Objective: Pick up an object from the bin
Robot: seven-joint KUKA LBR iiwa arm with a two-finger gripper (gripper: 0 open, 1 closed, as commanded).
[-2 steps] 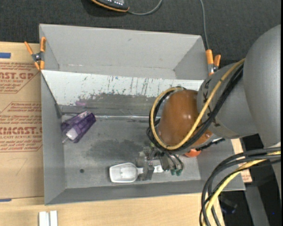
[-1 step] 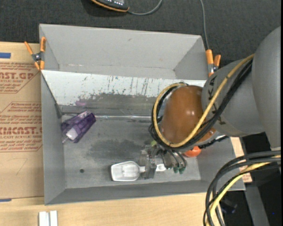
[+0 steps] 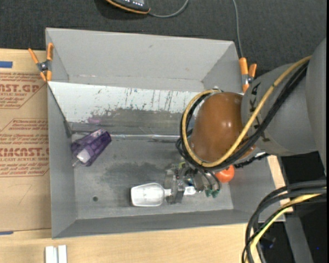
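The grey metal bin (image 3: 137, 59) holds a few loose things, well apart from one another. On the left of its floor, close to the back wall, lies a see-through purple bottle (image 3: 91, 146), tilted with its pale end toward the front. Near the front wall, about the middle, lies a white rounded thing (image 3: 146, 195), smooth, oval and shaped like a small computer mouse, flat on the floor with its long side running left to right. Just beside its right end is the gripper (image 3: 176, 186), low over the floor and touching or almost touching the white thing; whether it is apart or together cannot be told. Right of the gripper a small orange ball (image 3: 226, 173) peeps out from under the wrist. The arm (image 3: 285, 114) comes in from the right, its brown dome-shaped cover (image 3: 218, 126) above the gripper, ringed by black and yellow cables.
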